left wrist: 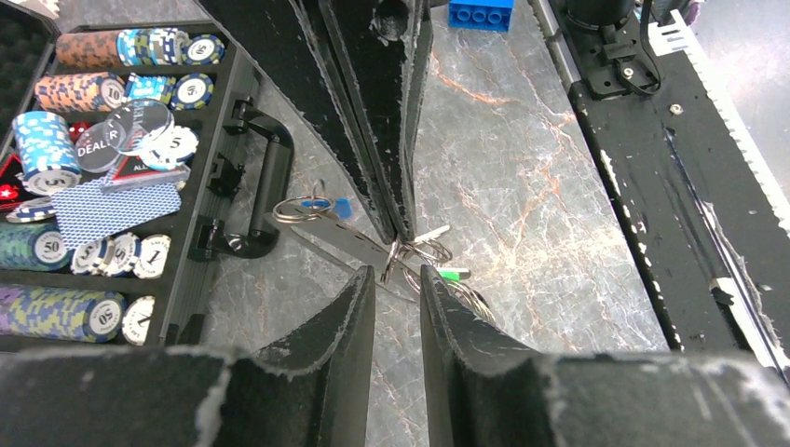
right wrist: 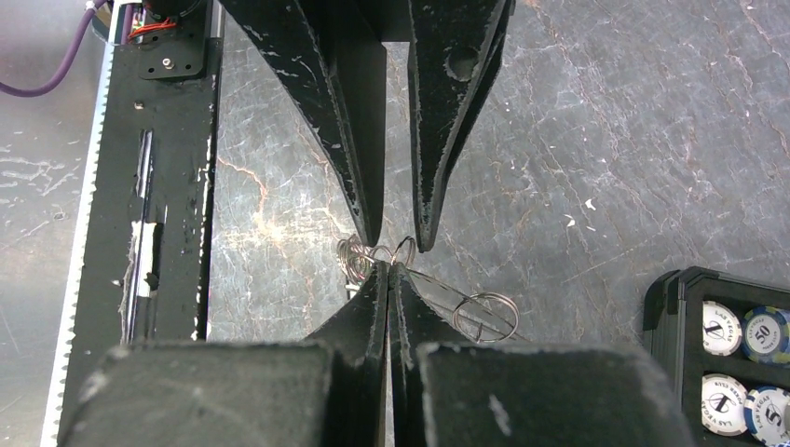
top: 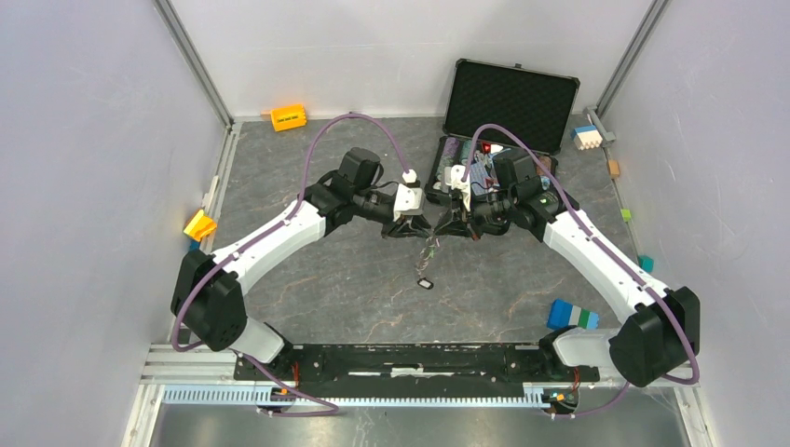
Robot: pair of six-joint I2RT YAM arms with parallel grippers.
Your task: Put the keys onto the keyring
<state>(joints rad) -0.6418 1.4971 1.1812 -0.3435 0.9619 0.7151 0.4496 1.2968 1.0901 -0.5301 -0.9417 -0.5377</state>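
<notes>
Both grippers meet above the middle of the table. My right gripper (right wrist: 388, 265) is shut on the keyring (right wrist: 359, 256), a bundle of thin silver wire loops held up off the table. Its chain hangs down to a small dark fob (top: 425, 282), and a green tag (left wrist: 452, 274) shows beside the loops (left wrist: 424, 251). My left gripper (left wrist: 399, 273) faces the right one with its jaws a little apart, and a wire loop stands between its fingertips (left wrist: 368, 279). A flat silver key (left wrist: 345, 244) on a small round ring (right wrist: 485, 294) hangs slanting from the held loops.
An open black case (top: 508, 93) with poker chips (left wrist: 56, 163) and cards lies just behind the grippers, its handle (left wrist: 265, 182) facing them. Toy blocks sit around the edges: blue (top: 570, 314), orange (top: 288, 116), yellow (top: 199, 225). The black base rail (top: 401, 358) runs along the near edge.
</notes>
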